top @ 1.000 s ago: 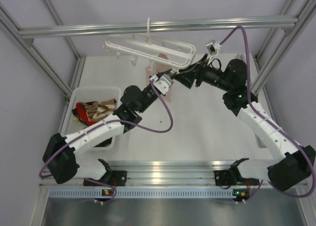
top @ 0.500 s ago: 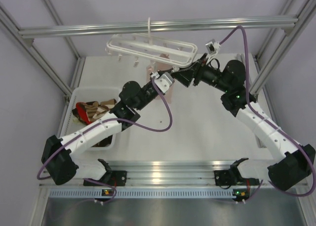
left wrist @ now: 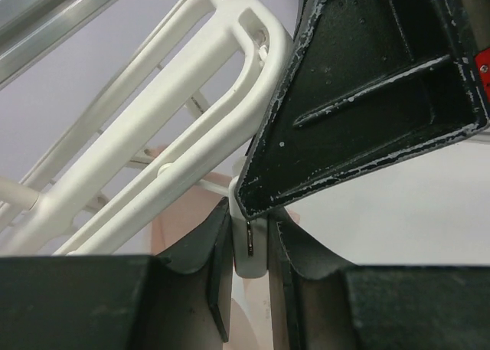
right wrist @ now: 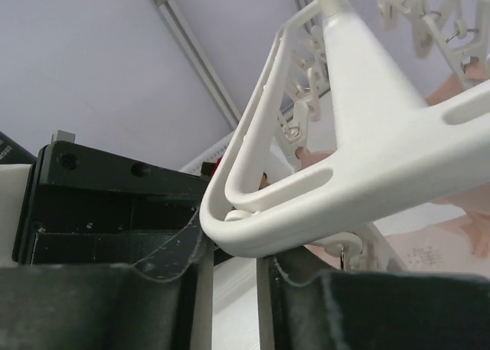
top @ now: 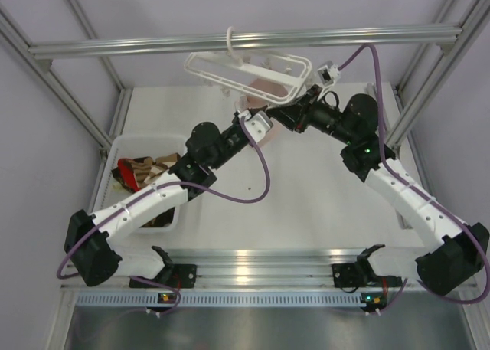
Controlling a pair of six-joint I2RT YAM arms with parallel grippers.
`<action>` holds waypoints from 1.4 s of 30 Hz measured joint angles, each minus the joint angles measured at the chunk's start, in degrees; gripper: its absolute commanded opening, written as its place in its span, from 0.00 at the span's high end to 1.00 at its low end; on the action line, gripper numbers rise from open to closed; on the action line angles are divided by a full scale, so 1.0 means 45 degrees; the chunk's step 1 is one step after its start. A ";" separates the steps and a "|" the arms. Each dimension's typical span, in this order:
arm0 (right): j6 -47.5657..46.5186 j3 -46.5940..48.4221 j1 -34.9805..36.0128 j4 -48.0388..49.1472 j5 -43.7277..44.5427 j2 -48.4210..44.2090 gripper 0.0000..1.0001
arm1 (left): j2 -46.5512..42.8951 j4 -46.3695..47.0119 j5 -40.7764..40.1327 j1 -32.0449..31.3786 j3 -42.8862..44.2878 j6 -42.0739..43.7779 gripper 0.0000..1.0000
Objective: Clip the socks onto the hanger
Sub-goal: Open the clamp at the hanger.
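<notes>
**Clamping at the hanger, both arms raised**

Left gripper (left wrist: 249, 235) closed tight on a small white clip (left wrist: 249, 260) dangling under the hanger (right wrist: 367, 158) rails. Right gripper (right wrist: 233, 250) at 1 o'clock from the left one in the top view, fingers set at a slim gap against the hanger's rounded end. Actual grip there not discernible. Hanger hooked on overhead bar (top: 344, 34) at 12 o'clock, tilted. Argyle socks (top: 149, 168) heaped in white bin (top: 145, 138) at 9 o'clock, well apart from both grippers.
</notes>
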 measured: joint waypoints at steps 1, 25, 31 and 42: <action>-0.0049 0.0000 -0.0005 0.0034 0.0034 -0.0005 0.92 | -0.0015 -0.0019 -0.0019 0.0000 0.0005 -0.0005 0.80; 0.1583 -0.0024 -0.0199 0.1549 -0.0228 0.0107 1.00 | -0.0797 -0.0568 -0.0631 -0.0253 -0.0078 -0.0899 0.76; 0.1695 -0.0024 -0.0219 0.1613 -0.0291 0.0189 0.99 | -0.0792 -0.0656 -0.0753 -0.0253 -0.0053 -0.0860 0.93; 0.1933 -0.0024 -0.0219 0.1627 -0.0170 0.0457 0.81 | -0.0646 -0.1501 -0.0753 -0.0165 0.0311 -0.0243 1.00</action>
